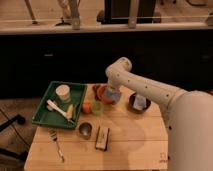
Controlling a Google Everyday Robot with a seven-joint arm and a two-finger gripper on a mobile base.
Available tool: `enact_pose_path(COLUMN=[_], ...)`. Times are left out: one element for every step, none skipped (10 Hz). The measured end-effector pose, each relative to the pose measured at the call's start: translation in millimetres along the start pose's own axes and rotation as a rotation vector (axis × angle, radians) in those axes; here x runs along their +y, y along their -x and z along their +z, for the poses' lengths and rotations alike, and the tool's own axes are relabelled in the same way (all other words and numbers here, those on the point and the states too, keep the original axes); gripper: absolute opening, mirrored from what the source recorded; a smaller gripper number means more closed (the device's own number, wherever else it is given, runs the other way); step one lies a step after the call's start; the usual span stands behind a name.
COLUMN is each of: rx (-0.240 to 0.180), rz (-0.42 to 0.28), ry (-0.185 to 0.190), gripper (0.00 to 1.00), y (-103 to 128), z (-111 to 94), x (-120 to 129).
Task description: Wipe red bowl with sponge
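Orange-red inside and out, the red bowl (pixel 101 92) sits at the back of the wooden worktop (pixel 135 147), just right of a green tray (pixel 42 109). The white arm's gripper (pixel 111 93) is over the bowl's right rim with the pale blue sponge (pixel 112 97) at its tip. Whether it clamps the sponge cannot be told. Dark cabinets run behind.

Red bowl (pixel 101 92): small, round, shallow, orange-red; upright on the wooden table (pixel 135 145) near its back edge, just right of the green tray (pixel 44 102).
Sponge (pixel 113 97): pale blue, squarish pad at the bowl's right rim, directly at the tip of the gripper (pixel 111 94), which is lowered over the bowl's right side.
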Motion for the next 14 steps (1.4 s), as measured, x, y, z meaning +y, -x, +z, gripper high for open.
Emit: enact_pose_path(rx=[0.001,0.000,-0.001,-0.002,-0.006,-0.018,-0.046,-0.066,-0.088,-0.111,-0.133,-0.150,-0.167,-0.179], rz=[0.003,0.006,0.007,0.009,0.016,0.029,0.051,0.070,0.089,0.111,0.129,0.140,0.154,0.168], ry=[-0.010,-0.020,-0.027,-0.032,-0.038,-0.051,-0.071,-0.079,-0.083,-0.078,-0.063,-0.046,-0.026,-0.010], gripper=[0.02,0.02,0.02,0.02,0.02,0.02,0.02,0.02,0.02,0.02,0.02,0.02,0.02,0.02], y=[1,2,5,9,10,10,9,7,4,2,2,3,4,3], z=[-3,-5,-6,-5,-4,-2,0,2,3,6,9,12,16,19], x=[-3,-6,-8,-10,-12,-14,-16,-17,-19,-20,-21,-21,-21,-23])
